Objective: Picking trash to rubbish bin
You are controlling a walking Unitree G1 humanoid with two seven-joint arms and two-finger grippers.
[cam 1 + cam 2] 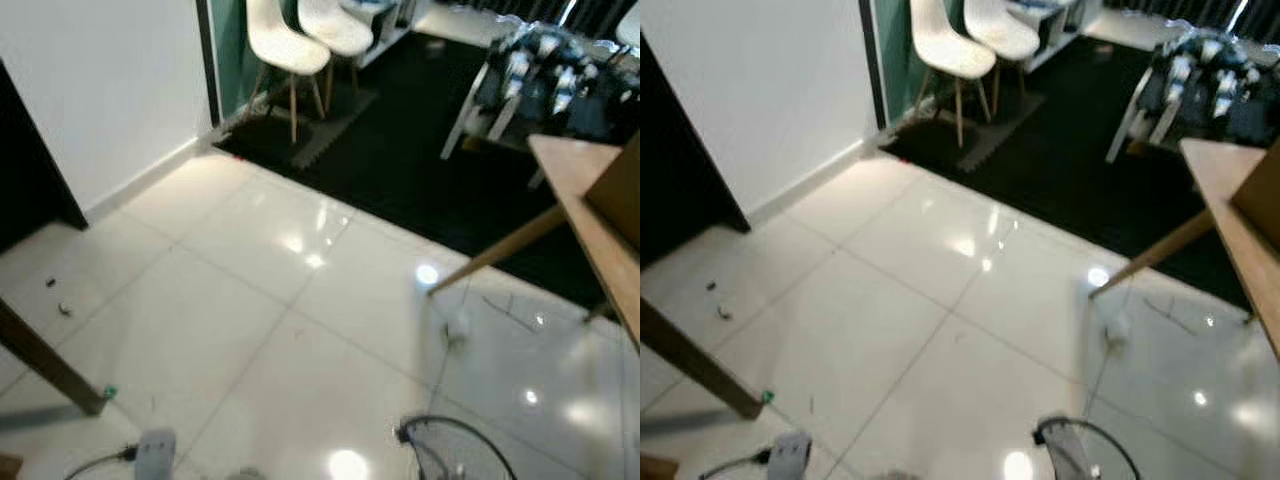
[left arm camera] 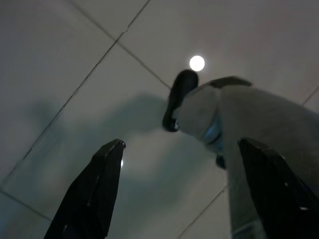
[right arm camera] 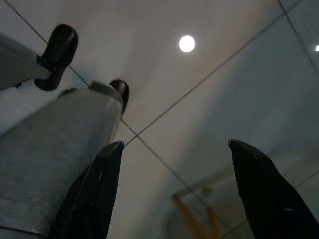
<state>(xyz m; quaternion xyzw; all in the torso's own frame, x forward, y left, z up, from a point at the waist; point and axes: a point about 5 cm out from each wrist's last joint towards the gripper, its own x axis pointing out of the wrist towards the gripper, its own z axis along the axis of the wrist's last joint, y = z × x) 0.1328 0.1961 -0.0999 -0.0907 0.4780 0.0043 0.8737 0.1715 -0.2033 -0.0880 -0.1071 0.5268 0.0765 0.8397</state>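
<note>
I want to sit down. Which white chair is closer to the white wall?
The left white chair: it stands beside the white wall; the other chair is farther right.

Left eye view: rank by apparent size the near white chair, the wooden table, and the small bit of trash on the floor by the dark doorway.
1. Wooden table, cut off at the frame edge and nearer the camera.
2. White chair, farther away, so its true size is unsure.
3. Bit of trash, a tiny speck.
</note>
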